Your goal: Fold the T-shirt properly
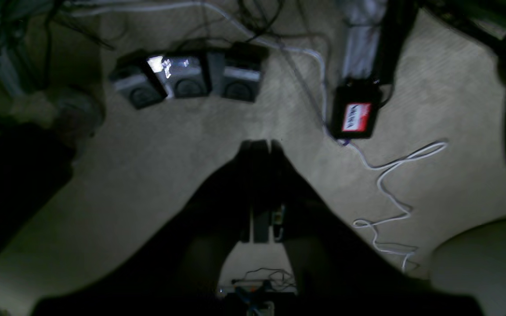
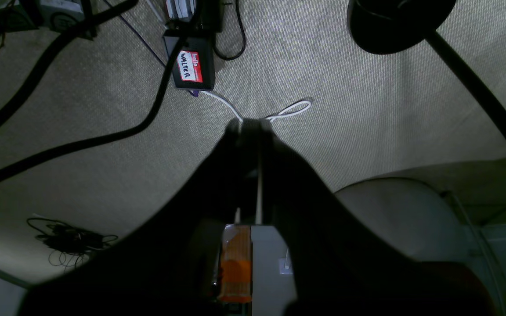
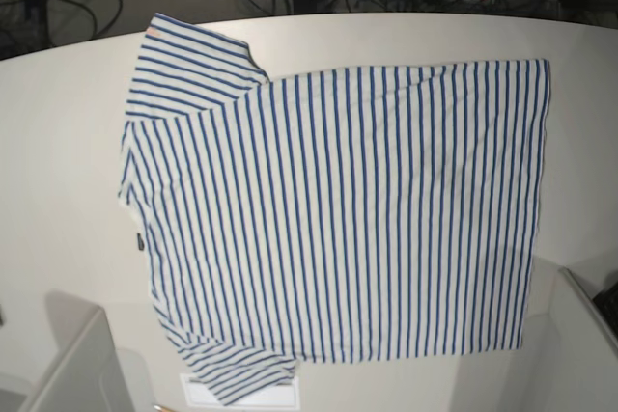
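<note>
The T-shirt (image 3: 348, 209), white with thin blue stripes, lies spread flat on the white table (image 3: 58, 142) in the base view. Its neck is at the left and its hem at the right. One sleeve with a small orange mark (image 3: 152, 34) points to the far left corner, and the other sleeve (image 3: 241, 373) lies at the near edge. A dark neck tag (image 3: 140, 241) shows at the collar. Both grippers show small at the top edge of the base view. My left gripper (image 1: 259, 145) and my right gripper (image 2: 251, 125) are shut and empty, hanging over the carpeted floor away from the shirt.
On the floor lie three foot pedals (image 1: 187, 79), a black box with a red name label (image 2: 190, 66), also in the left wrist view (image 1: 355, 115), cables and a black round stand base (image 2: 393, 22). Grey panels (image 3: 72, 364) rise at the table's near corners.
</note>
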Controlling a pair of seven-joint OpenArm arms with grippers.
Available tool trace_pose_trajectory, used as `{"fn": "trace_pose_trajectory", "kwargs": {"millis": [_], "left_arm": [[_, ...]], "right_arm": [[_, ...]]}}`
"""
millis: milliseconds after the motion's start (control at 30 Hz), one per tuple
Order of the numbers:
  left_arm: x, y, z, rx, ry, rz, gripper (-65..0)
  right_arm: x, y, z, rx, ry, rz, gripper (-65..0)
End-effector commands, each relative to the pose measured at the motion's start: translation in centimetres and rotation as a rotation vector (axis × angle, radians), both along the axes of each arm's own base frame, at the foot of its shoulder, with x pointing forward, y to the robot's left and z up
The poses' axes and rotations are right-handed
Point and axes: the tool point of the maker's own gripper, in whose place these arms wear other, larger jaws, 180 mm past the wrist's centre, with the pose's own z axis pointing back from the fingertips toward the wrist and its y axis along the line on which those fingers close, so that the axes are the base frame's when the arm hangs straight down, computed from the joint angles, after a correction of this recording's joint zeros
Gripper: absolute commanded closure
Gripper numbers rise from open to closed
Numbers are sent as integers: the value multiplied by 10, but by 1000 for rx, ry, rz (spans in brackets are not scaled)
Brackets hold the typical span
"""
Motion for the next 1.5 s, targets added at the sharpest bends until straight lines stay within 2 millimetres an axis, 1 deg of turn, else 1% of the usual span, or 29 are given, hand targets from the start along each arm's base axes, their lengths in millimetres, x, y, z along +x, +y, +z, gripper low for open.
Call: {"fn": "trace_pose_trajectory", "kwargs": {"millis": [0, 33, 100, 133, 167, 200, 233, 300, 367, 400, 433, 467, 533, 700, 767, 833, 900, 1000, 1067, 1133, 1200, 1300, 1367, 1433, 1467], "left_arm": [[-14, 1, 2, 5, 25, -7, 0], [-18, 3, 2, 7, 31, -14, 0], [-14, 5, 2, 9, 9, -21, 0], [-18, 5, 3, 8, 4, -23, 0], [-15, 7, 4, 10, -19, -28, 0], [-14, 11, 6, 16, -35, -33, 0], [-16, 12, 7, 15, -48, -33, 0], [-28, 11, 11, 14, -51, -28, 0], [-38, 17, 16, 21, -52, -44, 0], [-44, 18, 18, 22, -53, -44, 0], [-48, 18, 21, 21, -58, -44, 0], [-53, 19, 24, 22, -63, -41, 0], [-56, 26, 31, 31, -85, -52, 0], [-73, 23, 49, 22, -115, -69, 0], [-77, 22, 56, 17, -126, -75, 0], [-80, 31, 65, 24, -142, -100, 0], [-76, 37, 75, 31, -171, -115, 0], [-64, 48, 93, 37, -225, -158, 0], [-54, 50, 106, 36, -268, -183, 0], [-47, 51, 124, 28, -310, -212, 0], [-34, 56, 147, 42, -370, -218, 0], [-12, 68, 184, 84, -457, -219, 0], [9, 78, 205, 118, -520, -226, 0], [33, 96, 225, 177, -589, -225, 0], [41, 104, 231, 201, -611, -225, 0]], "right_arm": [[-5, 0, 1, 4, 13, 2, 0], [-5, 0, 1, 4, 13, 2, 0], [-5, 0, 1, 4, 13, 2, 0], [-8, 0, 1, 4, 16, 2, 0], [-12, 0, 2, 4, 19, 2, 0], [-10, 0, 1, 4, 4, 3, 0], [-13, 0, 2, 5, -5, 3, 0], [-18, 0, 4, 3, -33, -4, 0], [-24, 0, 6, 2, -48, -4, 0], [-27, -2, 8, -1, -55, -3, 0], [-30, -10, 9, -13, -62, 0, 0], [-35, -13, 11, -17, -62, 2, 0], [-44, -15, 14, -20, -62, 1, 0], [-69, -17, 25, -24, -61, 1, 0], [-74, -25, 31, -47, -77, -38, 0], [-77, -37, 38, -83, -101, -92, 0], [-73, -50, 46, -116, -138, -122, 0], [-67, -65, 60, -153, -193, -143, 0], [-60, -72, 70, -171, -236, -147, 0], [-52, -75, 84, -189, -287, -166, 0], [-38, -87, 101, -230, -341, -196, 0], [-19, -99, 125, -275, -386, -243, 0], [4, -108, 143, -303, -442, -265, 0], [32, -120, 164, -336, -509, -275, 0], [43, -124, 173, -347, -533, -279, 0]]}}
